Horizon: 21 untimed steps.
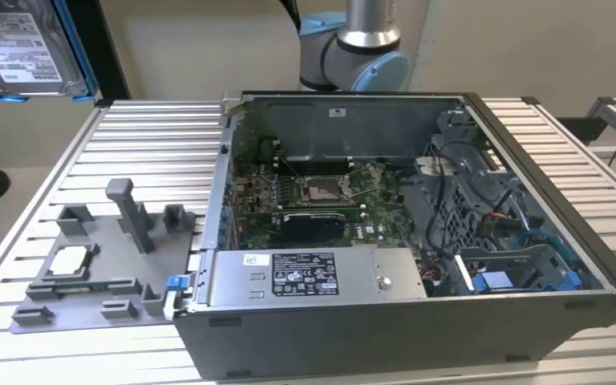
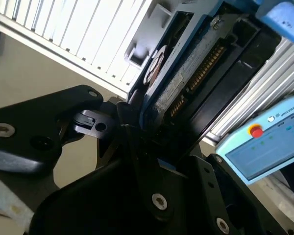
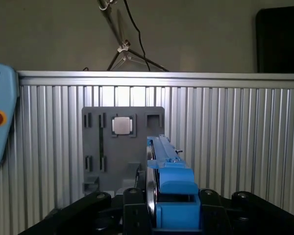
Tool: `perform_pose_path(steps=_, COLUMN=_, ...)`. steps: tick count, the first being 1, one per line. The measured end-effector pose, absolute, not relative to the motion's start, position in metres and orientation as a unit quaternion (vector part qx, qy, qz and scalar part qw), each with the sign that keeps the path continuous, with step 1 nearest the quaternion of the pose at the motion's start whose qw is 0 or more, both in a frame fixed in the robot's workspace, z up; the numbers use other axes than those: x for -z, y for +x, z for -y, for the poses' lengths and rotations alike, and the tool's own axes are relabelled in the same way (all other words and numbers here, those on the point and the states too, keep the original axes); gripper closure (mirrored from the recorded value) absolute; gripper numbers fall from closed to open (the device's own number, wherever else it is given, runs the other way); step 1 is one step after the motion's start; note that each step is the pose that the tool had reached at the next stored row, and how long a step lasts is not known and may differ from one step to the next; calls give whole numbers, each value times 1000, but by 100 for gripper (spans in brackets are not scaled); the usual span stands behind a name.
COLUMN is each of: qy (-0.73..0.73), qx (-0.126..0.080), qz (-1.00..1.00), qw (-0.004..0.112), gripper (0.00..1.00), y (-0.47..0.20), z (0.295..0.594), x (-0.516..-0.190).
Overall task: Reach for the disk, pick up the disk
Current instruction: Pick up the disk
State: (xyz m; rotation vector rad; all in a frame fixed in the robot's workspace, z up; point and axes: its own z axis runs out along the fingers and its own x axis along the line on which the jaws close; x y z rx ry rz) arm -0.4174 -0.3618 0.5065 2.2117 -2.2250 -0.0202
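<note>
The disk [image 1: 25, 48] hangs high in the air at the exterior view's far left, off the table's corner. Its white label faces the camera and its blue bracket frames its edges. In the first wrist view the disk [image 3: 169, 178] shows edge-on, with its blue bracket standing up between my black fingers [image 3: 132, 198]. My gripper [image 3: 169, 208] is shut on it. In the second wrist view the disk [image 2: 186, 73] slants away from my gripper [image 2: 137, 129], metal edge and connector pins showing, clamped at its near end.
An open computer case [image 1: 394, 329] sits on the ribbed aluminium table [image 1: 147, 136], a long grey power-supply box [image 1: 308, 277] along its front. A grey fixture plate [image 1: 83, 281] with upright posts holds a small white-topped chip [image 1: 67, 261]. A light-blue pendant [image 2: 264, 142] lies beyond the table.
</note>
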Motion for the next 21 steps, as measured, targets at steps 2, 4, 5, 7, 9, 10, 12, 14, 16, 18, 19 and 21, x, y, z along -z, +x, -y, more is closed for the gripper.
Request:
perform_pose_path(steps=2, qy=705, qx=7, qz=709, qw=3, gripper=100, y=-408, z=362, x=-506)
perform_pose_path(steps=4, qy=705, qx=7, qz=709, qw=3, gripper=100, y=-400, z=362, x=-507)
perform_pose_path(steps=5, qy=705, qx=7, qz=709, qw=3, gripper=100, y=-396, z=362, x=-507)
perform_pose_path(steps=7, qy=705, qx=7, qz=709, qw=3, gripper=100, y=-389, z=362, x=-507)
perform_pose_path(steps=9, qy=705, qx=7, qz=709, qw=3, gripper=100, y=-382, z=362, x=-506)
perform_pose_path(steps=10, qy=705, qx=7, qz=709, qw=3, gripper=100, y=-380, z=362, x=-507)
perform_pose_path(steps=12, qy=705, qx=7, qz=709, qw=3, gripper=100, y=-375, z=362, x=-506)
perform_pose_path(steps=14, qy=705, qx=7, qz=709, qw=3, gripper=100, y=-370, z=362, x=-506)
perform_pose_path(steps=16, qy=705, qx=7, qz=709, qw=3, gripper=100, y=-363, z=362, x=-506)
perform_pose_path(steps=18, qy=705, qx=7, qz=709, qw=3, gripper=100, y=-354, z=363, x=-505)
perform_pose_path(steps=19, qy=705, qx=7, qz=709, qw=3, gripper=100, y=-350, z=364, x=-505)
perform_pose_path(steps=21, qy=705, qx=7, qz=709, qw=3, gripper=100, y=-341, z=367, x=-503)
